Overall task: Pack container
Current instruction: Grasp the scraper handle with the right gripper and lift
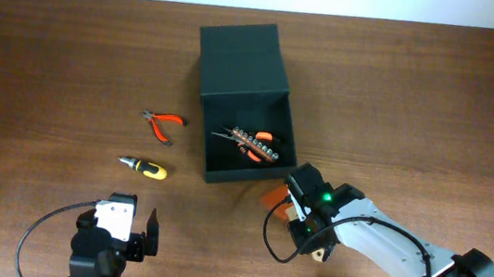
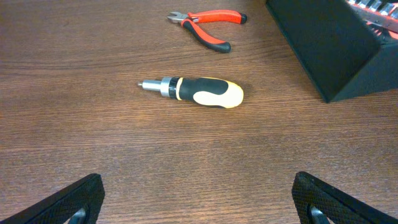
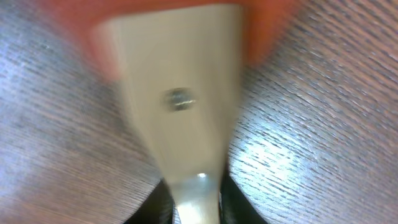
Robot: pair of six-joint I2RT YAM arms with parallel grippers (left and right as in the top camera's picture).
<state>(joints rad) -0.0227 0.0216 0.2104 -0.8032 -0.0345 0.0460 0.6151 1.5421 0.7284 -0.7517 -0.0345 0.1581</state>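
Note:
The dark green container (image 1: 242, 59) lies open at the table's centre, with several orange and metal tools (image 1: 251, 144) inside; its outer wall shows in the left wrist view (image 2: 323, 43). My right gripper (image 1: 295, 207) is just in front of the box's near right corner. It is closing on the pale handle of an orange-bladed scraper (image 1: 274, 195), which fills the right wrist view (image 3: 177, 93) between the jaws (image 3: 194, 202). My left gripper (image 1: 137, 230) is open and empty near the front edge, its fingertips apart (image 2: 199, 190).
A black and yellow screwdriver (image 1: 147, 167) lies left of the box, also in the left wrist view (image 2: 199, 91). Red-handled pliers (image 1: 163, 124) lie beyond it, also in the left wrist view (image 2: 208, 28). A pale wall runs along the table's far edge.

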